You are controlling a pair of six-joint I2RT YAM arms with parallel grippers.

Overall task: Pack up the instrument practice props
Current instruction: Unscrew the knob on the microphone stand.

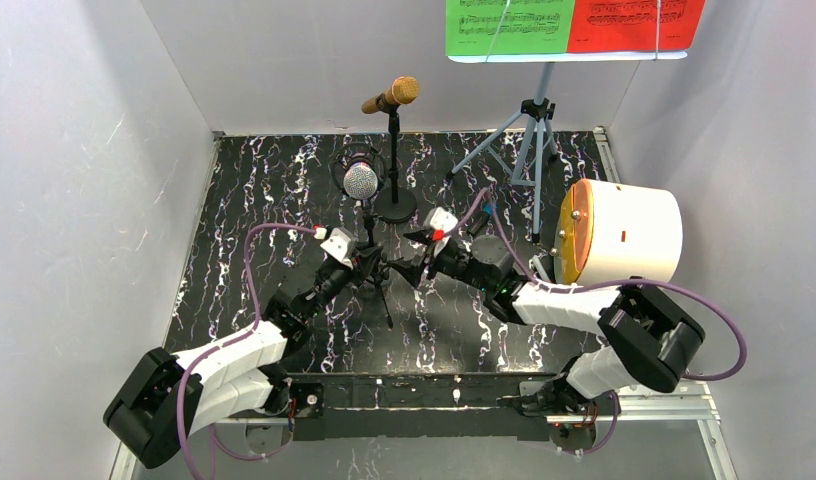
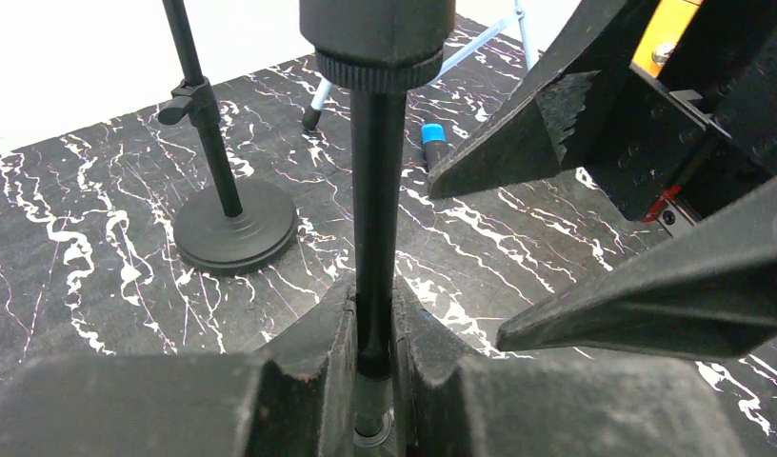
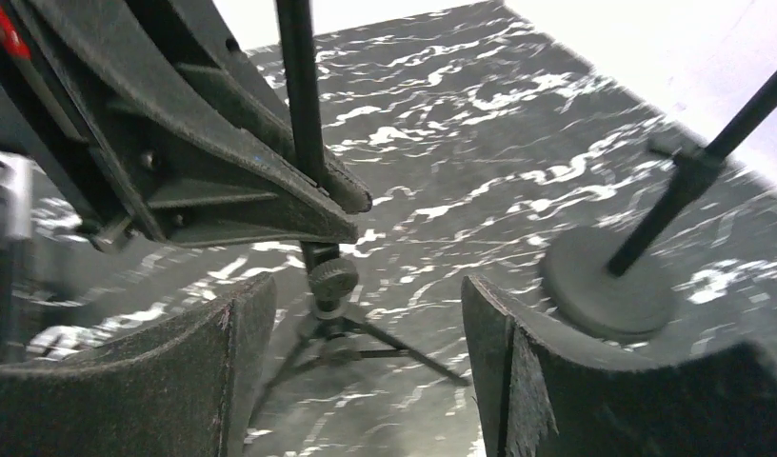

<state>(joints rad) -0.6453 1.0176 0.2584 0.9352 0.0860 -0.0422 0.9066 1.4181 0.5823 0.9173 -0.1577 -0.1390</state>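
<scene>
A purple glitter microphone [image 1: 361, 181] sits on a thin black mic mount with tripod feet [image 3: 347, 333]. My left gripper [image 2: 373, 324] is shut on that mount's pole [image 2: 375, 238], well above the feet. My right gripper [image 3: 366, 352] stands open right beside it, its fingers apart and nothing between them, the tripod feet well below. The gold microphone [image 1: 392, 95] stands further back on a mount with a round base [image 1: 395, 208]. At the back right is the pale blue music rack [image 1: 529, 140], carrying a green score sheet [image 1: 507, 25] and a red one [image 1: 636, 22].
A white drum-shaped container [image 1: 619, 232] with an orange end lies on its side at the right, close to my right arm. White walls close in the black marbled table [image 1: 264, 200] on three sides. The round base [image 3: 604, 286] sits further back than my right fingers.
</scene>
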